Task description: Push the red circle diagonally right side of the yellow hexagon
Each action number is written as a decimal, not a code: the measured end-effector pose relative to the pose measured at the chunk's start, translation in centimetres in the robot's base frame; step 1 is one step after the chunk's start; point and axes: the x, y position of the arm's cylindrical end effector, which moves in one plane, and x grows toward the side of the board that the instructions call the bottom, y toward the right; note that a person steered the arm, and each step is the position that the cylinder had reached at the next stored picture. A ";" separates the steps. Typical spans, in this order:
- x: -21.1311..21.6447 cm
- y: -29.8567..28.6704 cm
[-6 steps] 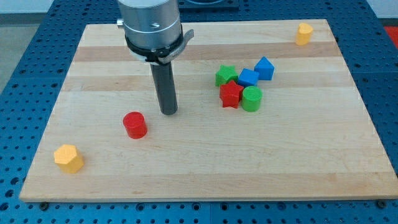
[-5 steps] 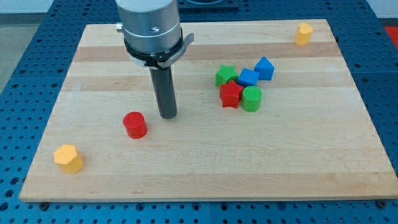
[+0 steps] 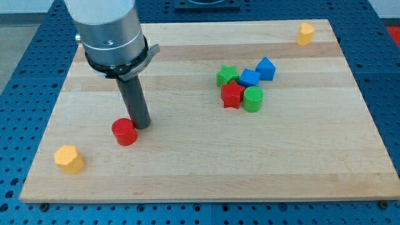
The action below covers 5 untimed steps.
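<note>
One wooden board (image 3: 187, 169) fills the scene, and there's no hand here to open or close, just a dark rod (image 3: 133, 100) under the big grey arm housing (image 3: 109, 31). My tip (image 3: 141, 124) is planted right against the red circle (image 3: 124, 132), sitting at about its two o'clock, apparently touching. The red circle lies in the board's lower-left area, with the yellow hexagon (image 3: 69, 159) near it at roughly eight o'clock, a gap between them. Over at three o'clock from the tip, well apart, a cluster: red star (image 3: 232, 95), green cylinder (image 3: 252, 99) just beside it, green star (image 3: 226, 75), and two blue blocks (image 3: 249, 77) (image 3: 265, 67). Up at the board's one o'clock corner, a small yellow block (image 3: 305, 34) sits alone.
</note>
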 end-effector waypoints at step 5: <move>0.7 -2.0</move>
